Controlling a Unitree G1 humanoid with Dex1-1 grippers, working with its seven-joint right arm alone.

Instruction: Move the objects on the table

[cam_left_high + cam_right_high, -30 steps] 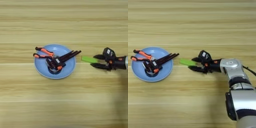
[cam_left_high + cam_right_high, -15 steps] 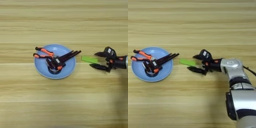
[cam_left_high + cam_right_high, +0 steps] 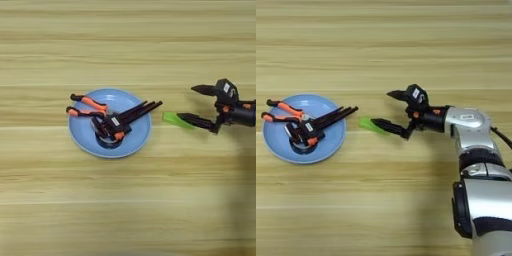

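The table (image 3: 125,45) fills the view, its plank grain running left to right. On it, left of centre, sits the round light-blue plate (image 3: 80,142), which serves as a collecting dish: the pliers (image 3: 87,104) and the black clamp (image 3: 120,122) lie inside it, crossed over one another. The pliers' orange handles point up-left over the rim, and the clamp's long dark bars run up-right, their ends reaching just past the plate's right edge.

The silver forearm (image 3: 466,122) comes in from the right, held low and roughly level with the table, so the tool (image 3: 387,107) meets things from the side. Its two black fingers stand wide apart, one above, one below, gripping nothing.

The green block (image 3: 172,119) lies flat on the table just right of the plate, apart from it. Its long axis runs left to right, tilted slightly down to the right, and the lower finger's tip lies over its middle. Likely it is next for the plate.
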